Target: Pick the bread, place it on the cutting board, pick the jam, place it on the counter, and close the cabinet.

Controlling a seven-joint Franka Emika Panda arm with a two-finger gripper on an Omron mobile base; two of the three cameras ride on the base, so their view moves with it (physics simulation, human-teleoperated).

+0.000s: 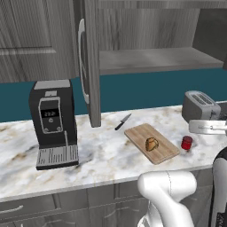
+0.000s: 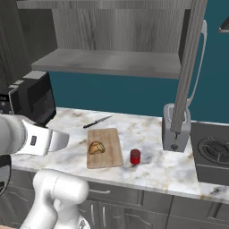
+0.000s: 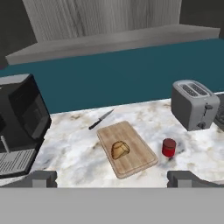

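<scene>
Cabinet (image 1: 93,62) doors stand open above the marble desk (image 1: 106,153), its shelf bare. Below, a black coffee machine (image 1: 53,119) and a grey toaster (image 1: 199,106) sit at either end. Between them lies the cutting board (image 1: 152,142) with the bread (image 1: 151,143) on it, a knife (image 1: 123,122) behind, the jam (image 1: 187,142) just beside the board. The hand (image 3: 113,179) hovers wide, holding nothing.

The bread (image 1: 151,143) lies on the cutting board (image 1: 139,133), the jam (image 1: 186,142) just beside it on the counter (image 1: 102,155).
</scene>
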